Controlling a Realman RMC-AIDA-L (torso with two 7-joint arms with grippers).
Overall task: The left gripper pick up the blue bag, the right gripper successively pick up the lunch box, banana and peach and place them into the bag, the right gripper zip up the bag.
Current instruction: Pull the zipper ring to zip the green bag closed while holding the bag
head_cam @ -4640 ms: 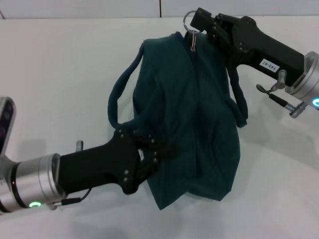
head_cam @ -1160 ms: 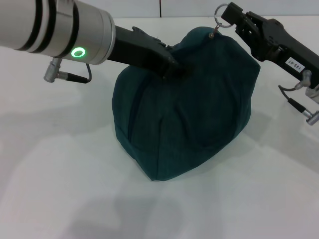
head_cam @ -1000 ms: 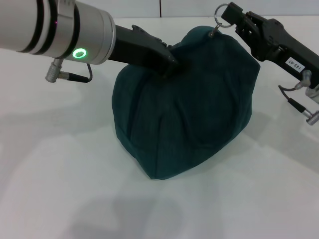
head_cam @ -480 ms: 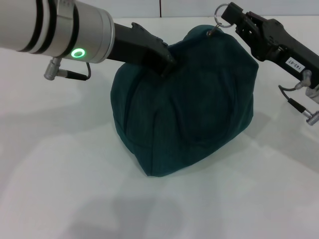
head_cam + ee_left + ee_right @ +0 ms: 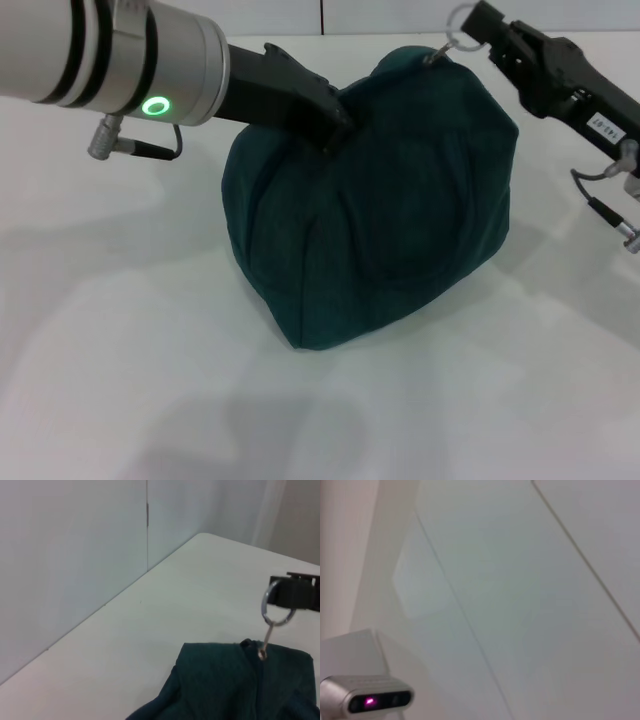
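Blue bag sits bulging on the white table, a dark teal mound a little right of centre, its near corner pointing toward you. None of the lunch box, banana or peach is in view; you would judge them already inside, since the fabric is rounded out and no foil lining shows.

Moving farther back, the left gripper reaches in from the upper left and presses into the bag's top left shoulder. Its black fingers close on a fold of fabric there, holding the bag steady.

At the top of the bag, right of its middle, the ring zipper pull stands up from the fabric on a short link. The right gripper comes in from the right and has the ring pinched at its tip. The left wrist view shows the same ring hanging from a black fingertip, with the link running down to the zip line.

The relation that matters: the pull lies at the top of the bag, short of its right end, directly at the right gripper and well away from the left one. The zip is still being drawn, so what remains seems to be pulling it the rest of the way.
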